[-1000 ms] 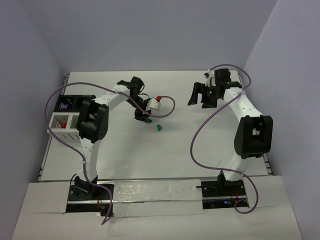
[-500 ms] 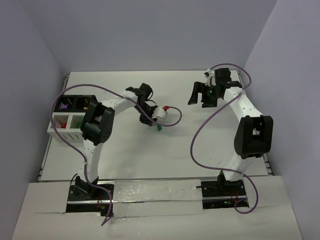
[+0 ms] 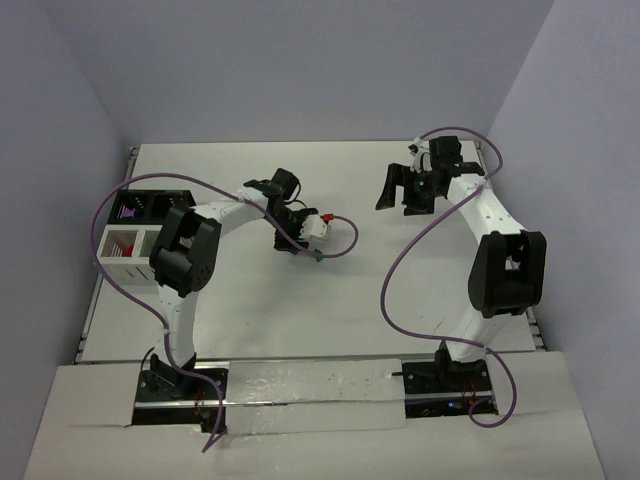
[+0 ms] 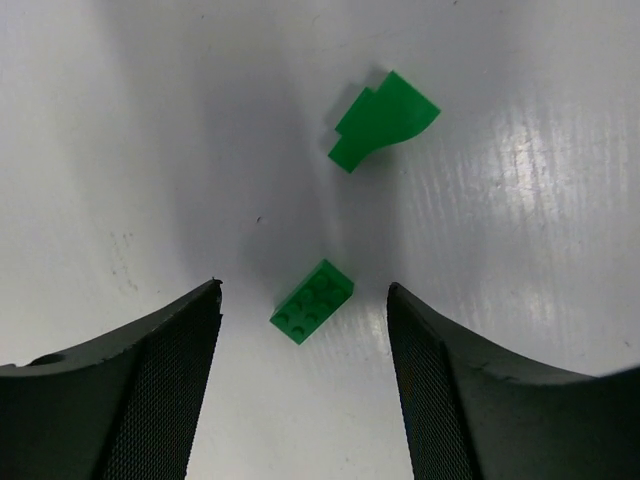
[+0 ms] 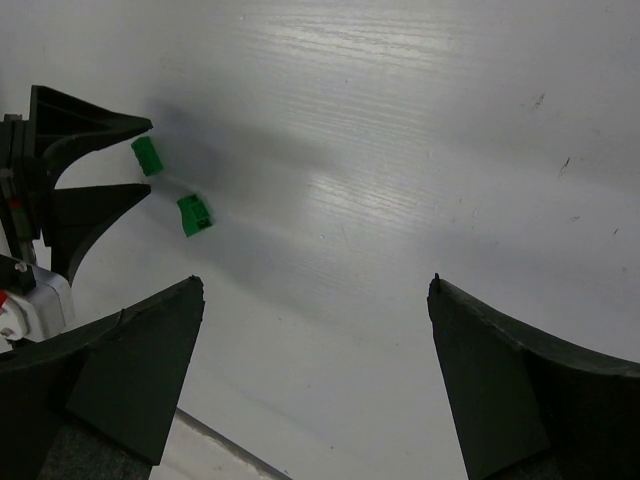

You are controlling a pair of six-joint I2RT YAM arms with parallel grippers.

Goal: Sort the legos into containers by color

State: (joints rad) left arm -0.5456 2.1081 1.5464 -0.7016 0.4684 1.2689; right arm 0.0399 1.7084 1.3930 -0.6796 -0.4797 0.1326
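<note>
Green brick (image 4: 311, 301) lies skewed between the spread, empty jaws of the left gripper (image 4: 303, 290); closing may twist or eject it. Right gripper (image 5: 316, 280) hangs spread, empty.

Our left arm (image 3: 230, 204) and right arm (image 3: 482, 215) are white with black joints, each trailing a purple cable (image 3: 386, 293); our left end effector (image 4: 303, 288) shows curved black fingers (image 4: 525, 425) with mesh-textured pads (image 4: 168, 392)

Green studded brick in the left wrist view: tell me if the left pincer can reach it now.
Probably yes: the left pincer is open, and the green studded brick lies uncovered between its jaws.
</note>
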